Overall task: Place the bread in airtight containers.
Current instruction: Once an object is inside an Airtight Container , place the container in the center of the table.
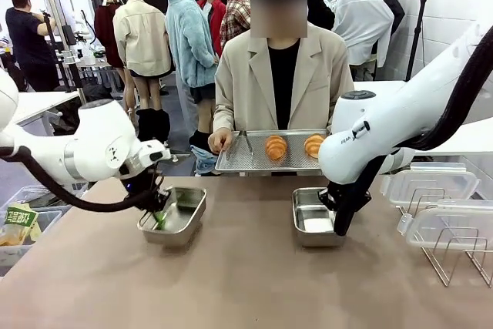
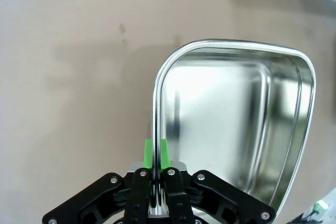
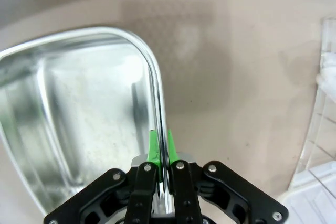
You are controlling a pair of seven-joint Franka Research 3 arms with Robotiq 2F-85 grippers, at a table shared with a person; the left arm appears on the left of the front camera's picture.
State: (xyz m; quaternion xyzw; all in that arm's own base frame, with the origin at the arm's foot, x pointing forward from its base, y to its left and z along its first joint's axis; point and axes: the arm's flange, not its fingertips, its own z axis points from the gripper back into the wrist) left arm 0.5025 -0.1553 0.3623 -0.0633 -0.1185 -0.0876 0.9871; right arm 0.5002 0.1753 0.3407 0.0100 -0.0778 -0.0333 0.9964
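Two golden-brown bread rolls (image 1: pixel 276 146) (image 1: pixel 313 145) lie on a perforated metal tray (image 1: pixel 246 156) that a person holds at the table's far edge. Two lidless steel airtight containers stand on the brown table. My left gripper (image 1: pixel 159 218) is shut on the side rim of the left container (image 1: pixel 174 239); in the left wrist view the green pads (image 2: pixel 164 151) pinch that rim, and the container (image 2: pixel 236 46) is bare inside. My right gripper (image 1: pixel 339 226) is shut on the right container (image 1: pixel 308 242) at its right rim, and the right wrist view shows its pads (image 3: pixel 153 146) clamping the rim of that container (image 3: pixel 79 35).
Translucent plastic lids (image 1: pixel 431 182) (image 1: pixel 453 221) and a wire rack (image 1: pixel 454 258) sit at the table's right end. A bin with a green packet (image 1: pixel 19 225) is off the table's left edge. Bare tabletop lies between and in front of the containers.
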